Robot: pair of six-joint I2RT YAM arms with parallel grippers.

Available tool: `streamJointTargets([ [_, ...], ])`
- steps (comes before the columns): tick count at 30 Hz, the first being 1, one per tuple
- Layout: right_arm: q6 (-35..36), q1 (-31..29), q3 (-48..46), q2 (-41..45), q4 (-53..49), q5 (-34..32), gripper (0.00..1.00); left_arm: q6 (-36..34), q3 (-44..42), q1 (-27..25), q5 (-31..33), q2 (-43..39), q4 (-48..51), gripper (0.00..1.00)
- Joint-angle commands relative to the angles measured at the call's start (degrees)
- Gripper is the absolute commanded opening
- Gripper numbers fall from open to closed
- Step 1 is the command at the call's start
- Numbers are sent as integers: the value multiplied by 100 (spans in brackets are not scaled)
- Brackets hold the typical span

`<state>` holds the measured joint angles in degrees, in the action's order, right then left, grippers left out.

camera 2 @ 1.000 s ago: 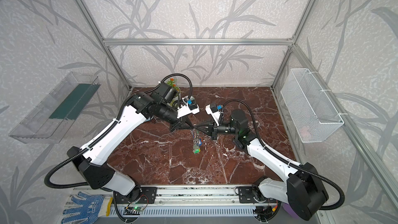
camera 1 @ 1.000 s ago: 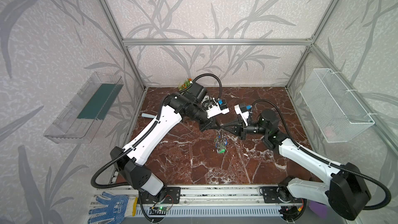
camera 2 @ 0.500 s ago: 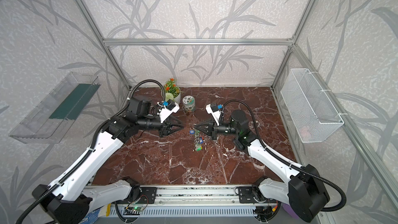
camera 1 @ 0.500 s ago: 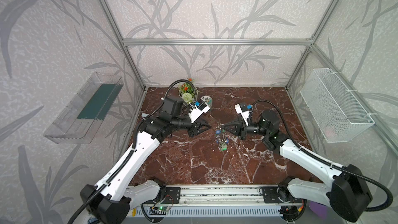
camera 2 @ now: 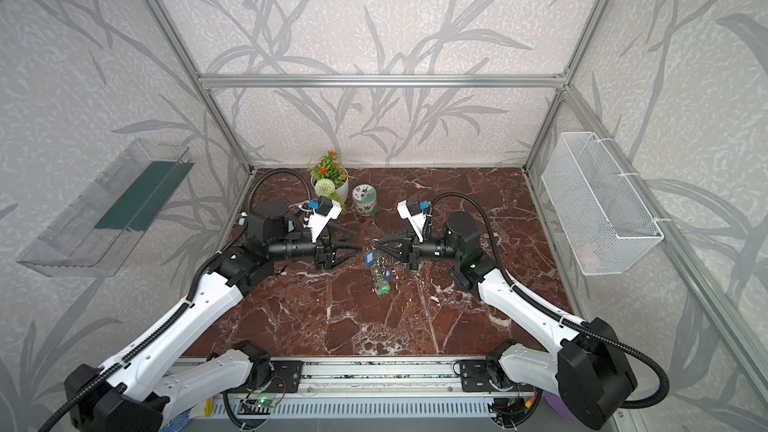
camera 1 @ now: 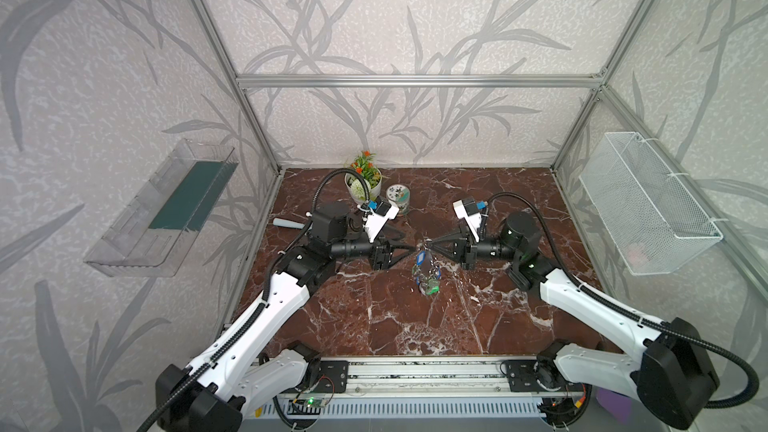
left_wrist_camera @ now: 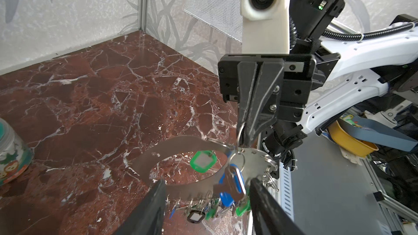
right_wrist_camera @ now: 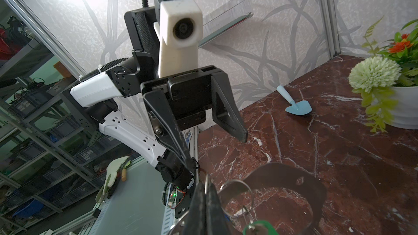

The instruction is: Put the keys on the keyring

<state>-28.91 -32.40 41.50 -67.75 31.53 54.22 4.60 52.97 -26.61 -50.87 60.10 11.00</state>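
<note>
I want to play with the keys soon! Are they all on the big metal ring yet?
Nearly. Done: green and blue keys hang from the keyring. In hand: the right gripper is shut on the keyring, holding it up; the left gripper is open and empty. Left: I see no loose keys on the table, so probably only setting it down.

Both top views: keyring (camera 1: 424, 273) + keys (camera 1: 420, 258) hanging under right gripper (camera 1: 429, 246) are too small. Only blue & green bits readable, plate outline isn't.

Left wrist view: left gripper (left_wrist_camera: 207, 180) fingers (left_wrist_camera: 153, 204) cut by frame edge, covering plate rim nearest them & some tags.

Right wrist view: right gripper fingers also cut off. Keyring just past tips is a dark silhouette, partly out of frame, like green tag (right_wrist_camera: 260, 225) beside tips.
</note>
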Motion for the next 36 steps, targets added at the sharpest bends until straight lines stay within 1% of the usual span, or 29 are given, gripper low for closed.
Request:
streamJointTargets([
  [1, -36, -12, 142, 173, 461, 89, 0, 138, 64, -83, -521, 121, -342, 58],
  [3, -44, -9, 133, 174, 470, 81, 0, 145, 73, -140, -609, 192, -392, 57],
  [8, -36, -10, 123, 174, 460, 77, 0, 170, 82, -221, -968, 286, -516, 49],
  [12, -27, -5, 129, 156, 466, 80, 0, 182, 74, -230, -978, 316, -500, 43],
  [23, -27, -7, 118, 154, 477, 66, 0, 325, 101, -238, -1081, 345, -567, 18],
  [25, -27, -11, 110, 156, 474, 58, 0, 341, 89, -248, -1087, 341, -580, 16],
  [28, -32, -9, 103, 161, 474, 61, 0, 360, 73, -265, -1026, 345, -571, 11],
  [30, -36, -12, 105, 165, 464, 52, 0, 358, 78, -264, -950, 350, -550, 11],
  [34, -36, -8, 113, 157, 452, 53, 0, 98, 151, -266, -315, 241, -143, 17],
  [35, -36, -11, 120, 156, 456, 46, 0, 46, 170, -263, -177, 219, -62, 16],
  [36, -36, -10, 122, 148, 456, 47, 0, 2, 195, -266, -103, 195, 24, 14],
])
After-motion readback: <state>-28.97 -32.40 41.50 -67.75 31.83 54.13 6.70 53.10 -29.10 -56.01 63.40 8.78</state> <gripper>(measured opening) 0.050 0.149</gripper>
